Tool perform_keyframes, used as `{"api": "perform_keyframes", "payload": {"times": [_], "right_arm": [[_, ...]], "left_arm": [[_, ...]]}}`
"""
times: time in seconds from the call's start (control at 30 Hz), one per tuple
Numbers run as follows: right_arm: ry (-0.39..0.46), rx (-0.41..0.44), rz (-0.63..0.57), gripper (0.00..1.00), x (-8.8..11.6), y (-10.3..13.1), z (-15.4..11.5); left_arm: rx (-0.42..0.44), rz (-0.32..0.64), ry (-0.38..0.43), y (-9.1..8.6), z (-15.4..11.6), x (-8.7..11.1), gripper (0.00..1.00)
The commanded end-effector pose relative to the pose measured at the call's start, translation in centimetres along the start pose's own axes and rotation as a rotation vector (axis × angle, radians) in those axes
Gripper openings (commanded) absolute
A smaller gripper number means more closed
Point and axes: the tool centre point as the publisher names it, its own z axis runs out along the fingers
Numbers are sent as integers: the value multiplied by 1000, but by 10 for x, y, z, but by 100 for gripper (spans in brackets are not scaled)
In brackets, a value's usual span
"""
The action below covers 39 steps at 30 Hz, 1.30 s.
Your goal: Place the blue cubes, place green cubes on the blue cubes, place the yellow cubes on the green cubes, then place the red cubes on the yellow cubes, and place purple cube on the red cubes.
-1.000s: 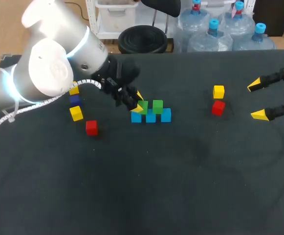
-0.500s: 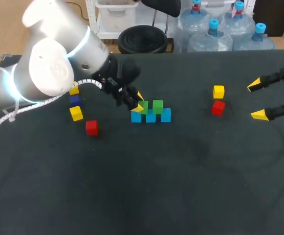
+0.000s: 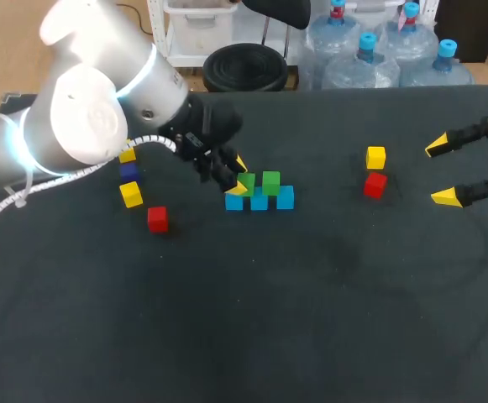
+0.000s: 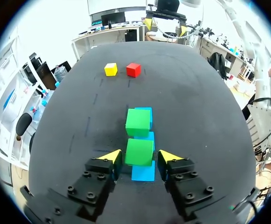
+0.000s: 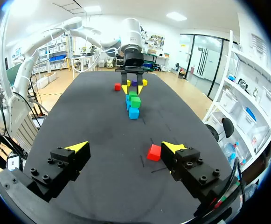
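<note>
Three blue cubes [image 3: 259, 201] stand in a row mid-table. Two green cubes rest on them: one [image 3: 270, 180] farther right, the other [image 3: 245, 184] at the left end. My left gripper [image 3: 238, 175] straddles that left green cube [image 4: 139, 151]; it is open, with a thin gap at each fingertip [image 4: 113, 155]. Left of the row lie two yellow cubes [image 3: 131, 194], a purple cube [image 3: 128, 170] and a red cube [image 3: 157, 218]. A yellow cube [image 3: 375, 157] and a red cube [image 3: 375, 185] lie to the right. My right gripper [image 3: 443, 172] hangs open and empty beyond them.
In the right wrist view the red cube [image 5: 154, 151] lies just ahead of my right gripper [image 5: 126, 148], close to one finger. The near half of the black table [image 3: 311, 319] is bare.
My left gripper's fingers have spread slightly apart from the left green cube, which stays on the blue cubes. The right arm has not moved.
</note>
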Motion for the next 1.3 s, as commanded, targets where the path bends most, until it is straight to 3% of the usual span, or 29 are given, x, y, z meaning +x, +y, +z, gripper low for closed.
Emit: {"api": "perform_keyframes", "payload": {"times": [0.03,0.07,0.1,0.53,1.3], "right_arm": [[-1,0,-1,100,0,0,1],[-1,0,-1,100,0,0,1],[-1,0,-1,100,0,0,1],[-1,0,-1,100,0,0,1],[-1,0,-1,100,0,0,1]], "left_arm": [[-5,-1,3,-2,-5,-2,69],[-7,-3,0,-2,-7,-3,94],[-9,-5,-1,-2,-8,-3,100],[-65,-7,-16,-4,-39,-10,100],[-166,-81,3,-9,-100,8,100]]}}
